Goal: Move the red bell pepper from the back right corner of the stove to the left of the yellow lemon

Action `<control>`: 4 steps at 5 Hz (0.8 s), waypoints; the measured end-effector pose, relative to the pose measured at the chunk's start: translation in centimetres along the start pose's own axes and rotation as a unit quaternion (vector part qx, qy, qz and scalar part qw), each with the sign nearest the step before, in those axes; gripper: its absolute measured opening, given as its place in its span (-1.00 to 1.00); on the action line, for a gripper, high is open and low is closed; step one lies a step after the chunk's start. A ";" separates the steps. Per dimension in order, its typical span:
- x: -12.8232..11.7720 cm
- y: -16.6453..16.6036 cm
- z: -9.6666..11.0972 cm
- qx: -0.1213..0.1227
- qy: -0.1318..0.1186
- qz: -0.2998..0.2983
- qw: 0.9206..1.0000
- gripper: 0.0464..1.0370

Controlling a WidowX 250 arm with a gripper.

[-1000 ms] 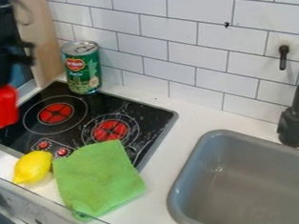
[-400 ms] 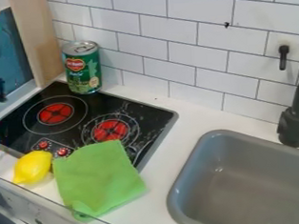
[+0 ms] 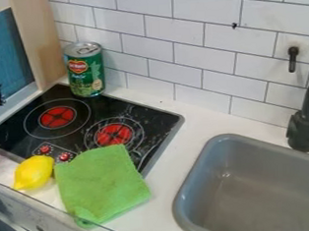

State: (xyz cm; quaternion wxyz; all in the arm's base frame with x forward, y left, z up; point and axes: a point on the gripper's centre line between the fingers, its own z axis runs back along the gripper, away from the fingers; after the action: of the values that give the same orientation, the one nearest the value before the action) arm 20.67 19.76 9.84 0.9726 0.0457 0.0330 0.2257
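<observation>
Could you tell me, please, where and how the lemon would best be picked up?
I would grip the lemon around its middle, coming down from above. It lies on its side, tip toward the lower left of the view, so closing across its narrower width looks steadiest. The green cloth close on its right leaves little room there.
</observation>
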 end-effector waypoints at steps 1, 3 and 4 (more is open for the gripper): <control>0.6 0.1 0.6 -0.002 -0.012 0.006 1.000 -0.86; 0.6 0.3 -0.9 0.000 0.033 0.023 0.999 -0.86; 0.8 0.3 -0.9 0.000 0.036 0.029 0.999 -0.86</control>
State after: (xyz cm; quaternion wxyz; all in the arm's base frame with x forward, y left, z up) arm 21.18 20.50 8.93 0.9637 0.0388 0.0664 0.2557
